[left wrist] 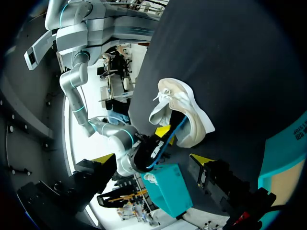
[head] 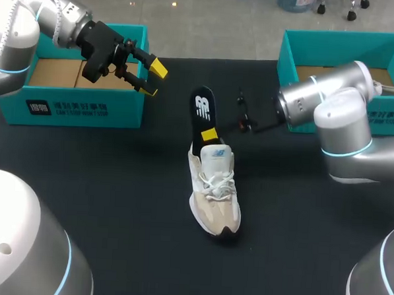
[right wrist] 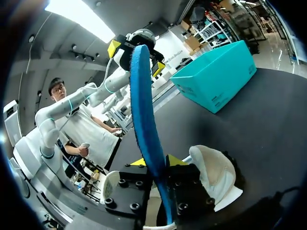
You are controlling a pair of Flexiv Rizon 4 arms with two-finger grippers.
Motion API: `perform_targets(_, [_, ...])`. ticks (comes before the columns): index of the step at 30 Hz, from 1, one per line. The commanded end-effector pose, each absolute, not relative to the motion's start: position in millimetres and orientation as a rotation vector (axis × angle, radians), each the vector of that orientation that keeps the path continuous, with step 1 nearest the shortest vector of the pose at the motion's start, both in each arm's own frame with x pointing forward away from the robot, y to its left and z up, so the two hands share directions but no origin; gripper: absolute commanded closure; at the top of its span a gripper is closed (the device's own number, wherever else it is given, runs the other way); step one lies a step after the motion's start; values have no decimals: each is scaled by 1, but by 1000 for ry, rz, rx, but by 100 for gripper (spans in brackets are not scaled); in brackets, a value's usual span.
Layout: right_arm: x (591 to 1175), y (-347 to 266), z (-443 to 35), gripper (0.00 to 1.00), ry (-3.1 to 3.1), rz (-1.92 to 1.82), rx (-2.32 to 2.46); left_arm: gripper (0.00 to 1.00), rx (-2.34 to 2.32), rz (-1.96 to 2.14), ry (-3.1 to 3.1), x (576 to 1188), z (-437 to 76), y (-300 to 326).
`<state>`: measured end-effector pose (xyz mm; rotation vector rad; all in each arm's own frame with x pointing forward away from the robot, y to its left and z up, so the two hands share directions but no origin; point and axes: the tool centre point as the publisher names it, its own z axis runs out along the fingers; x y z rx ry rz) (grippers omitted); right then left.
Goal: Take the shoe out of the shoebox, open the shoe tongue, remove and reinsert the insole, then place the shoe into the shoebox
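Note:
A white and beige shoe [head: 215,201] stands mid-table, toe toward the near edge. A black insole [head: 202,108] with a blue edge rises upright from its opening. My right gripper [head: 209,133] comes in from the right at the insole's lower part. In the right wrist view the insole [right wrist: 141,96] runs between that gripper's [right wrist: 157,162] fingers, which are closed on it; the shoe [right wrist: 213,172] lies just beside them. My left gripper [head: 153,79] hangs open and empty by the left shoebox [head: 80,108], well off from the shoe [left wrist: 184,110].
A second teal shoebox [head: 301,44] sits at the back right, behind my right arm, with a pale shoe inside. The black tabletop [head: 116,183] spreads around the shoe.

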<state>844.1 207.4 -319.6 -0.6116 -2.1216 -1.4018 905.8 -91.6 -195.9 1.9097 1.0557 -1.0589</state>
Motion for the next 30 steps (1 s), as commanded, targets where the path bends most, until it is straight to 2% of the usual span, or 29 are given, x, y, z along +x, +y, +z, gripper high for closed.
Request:
perform_targets(1, [848, 209, -327, 100, -2091, -1378, -615, 0, 1913, -1058, 1055, 906, -196, -91])
perform_targets(18, [815, 204, -353, 100, -2043, -1283, -687, 0, 1913, -1058, 1055, 906, -196, -91])
perform_targets(19, [814, 203, -352, 95, -2044, -1283, -689, 0, 1913, -1058, 1055, 906, -196, -91])
perform_targets(21, [816, 204, -348, 69, -2055, -1292, -688, 0, 1913, -1058, 1055, 906, -196, -91])
perform_targets(22, [818, 205, -344, 66, -2060, -1302, -680, 0, 1913, -1058, 1055, 906, -196, -91])
perform_targets(30, [834, 214, -324, 65, -2092, -1342, -622, 0, 1913, -1058, 1055, 906, -196, -91])
